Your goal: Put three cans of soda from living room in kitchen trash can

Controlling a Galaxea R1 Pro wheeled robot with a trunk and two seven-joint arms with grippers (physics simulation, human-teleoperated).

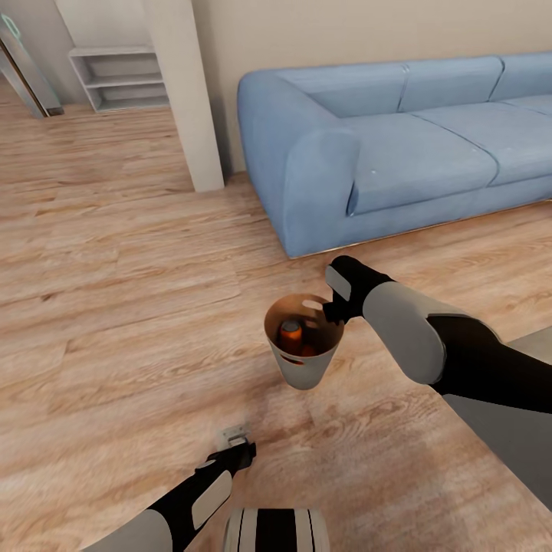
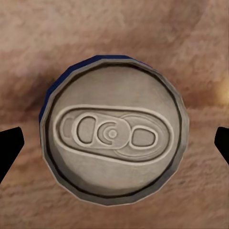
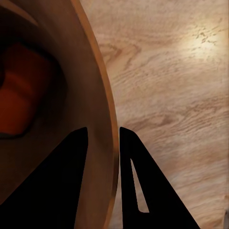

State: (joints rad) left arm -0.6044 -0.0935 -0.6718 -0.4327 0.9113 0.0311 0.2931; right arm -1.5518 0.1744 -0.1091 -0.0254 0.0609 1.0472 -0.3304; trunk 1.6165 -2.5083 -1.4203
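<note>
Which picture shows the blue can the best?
The left wrist view: the blue can sits right under the camera, its silver top and pull tab sharp, between the open left gripper. In the head view it is a small silvery patch on the floor at that gripper.

You have no readable text, label, brand or number here; the can (image 2: 113, 131) top shows only its embossed tab, no lettering.
</note>
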